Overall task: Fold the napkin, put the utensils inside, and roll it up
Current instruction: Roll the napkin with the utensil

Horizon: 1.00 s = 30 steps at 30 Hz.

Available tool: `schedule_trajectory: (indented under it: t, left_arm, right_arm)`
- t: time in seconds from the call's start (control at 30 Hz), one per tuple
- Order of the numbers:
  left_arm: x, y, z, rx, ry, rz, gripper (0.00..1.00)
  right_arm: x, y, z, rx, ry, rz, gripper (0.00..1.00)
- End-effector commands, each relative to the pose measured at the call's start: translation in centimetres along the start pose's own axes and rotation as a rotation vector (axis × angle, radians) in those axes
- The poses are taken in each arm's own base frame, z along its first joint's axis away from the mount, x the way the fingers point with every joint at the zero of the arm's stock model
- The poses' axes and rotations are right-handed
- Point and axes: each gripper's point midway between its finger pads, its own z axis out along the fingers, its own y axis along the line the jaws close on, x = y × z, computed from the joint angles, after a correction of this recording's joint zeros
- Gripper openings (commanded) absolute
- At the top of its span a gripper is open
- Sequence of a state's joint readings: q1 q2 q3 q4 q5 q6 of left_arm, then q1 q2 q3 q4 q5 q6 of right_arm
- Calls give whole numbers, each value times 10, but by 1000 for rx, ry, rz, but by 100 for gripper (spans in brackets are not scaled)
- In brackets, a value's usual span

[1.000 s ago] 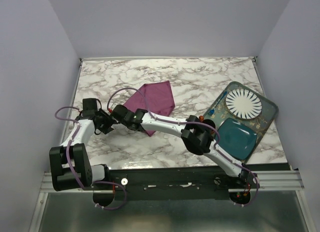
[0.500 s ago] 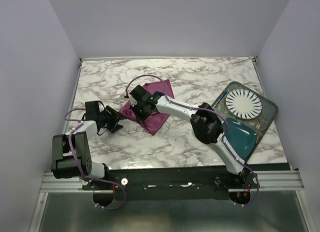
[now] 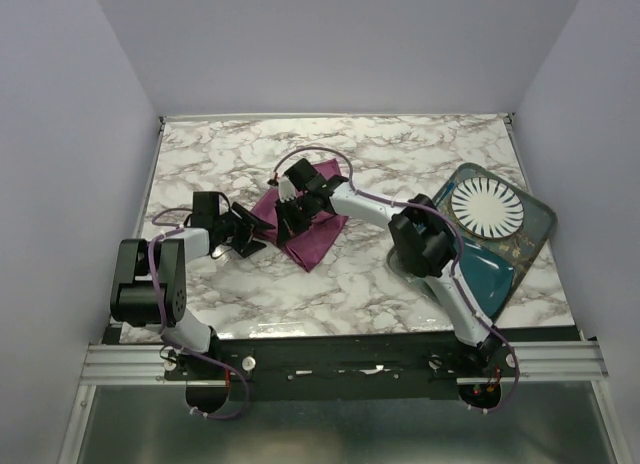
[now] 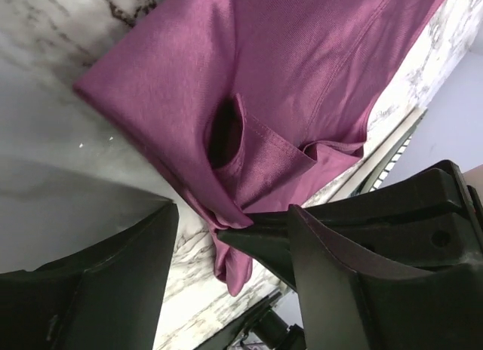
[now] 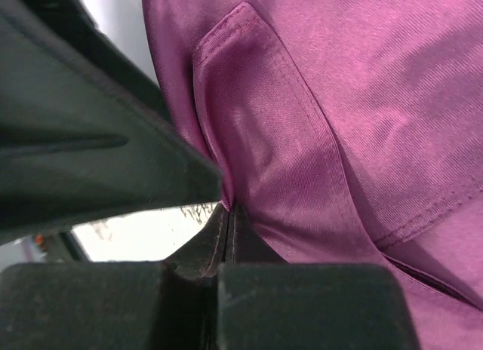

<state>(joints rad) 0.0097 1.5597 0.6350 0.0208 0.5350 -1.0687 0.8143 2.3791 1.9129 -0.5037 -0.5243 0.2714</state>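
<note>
The plum-purple napkin (image 3: 318, 239) lies bunched and partly folded on the marble table, left of centre. My right gripper (image 3: 291, 222) is shut on a hemmed fold of the napkin (image 5: 302, 139), its fingertips (image 5: 229, 211) pressed together on the cloth. My left gripper (image 3: 252, 242) is open at the napkin's left edge; its fingers (image 4: 98, 290) stand either side of the pinched fold of the napkin (image 4: 287, 78) without holding it. The knife is hidden behind my right arm.
A dark patterned tray (image 3: 541, 224) sits at the right, holding a white ribbed plate (image 3: 487, 206) and a teal-blue square plate (image 3: 482, 276). My right arm stretches across the table from the tray side to the napkin.
My right gripper has barely moved from its place at the napkin. My left gripper has moved right, up to the napkin's left edge.
</note>
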Motion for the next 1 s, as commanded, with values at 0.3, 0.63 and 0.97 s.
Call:
schedule_trajectory:
  t: [0.3, 0.63, 0.97]
  left_arm:
    - [-14, 20, 18, -241, -57, 63, 34]
    - [-12, 33, 17, -326, -16, 106, 0]
    - [-12, 33, 17, -342, -14, 101, 0]
  right_arm:
    - [-13, 24, -20, -289, -17, 18, 0]
    - [-13, 7, -26, -155, -4, -61, 23]
    - [-4, 6, -46, 238, -54, -273, 64]
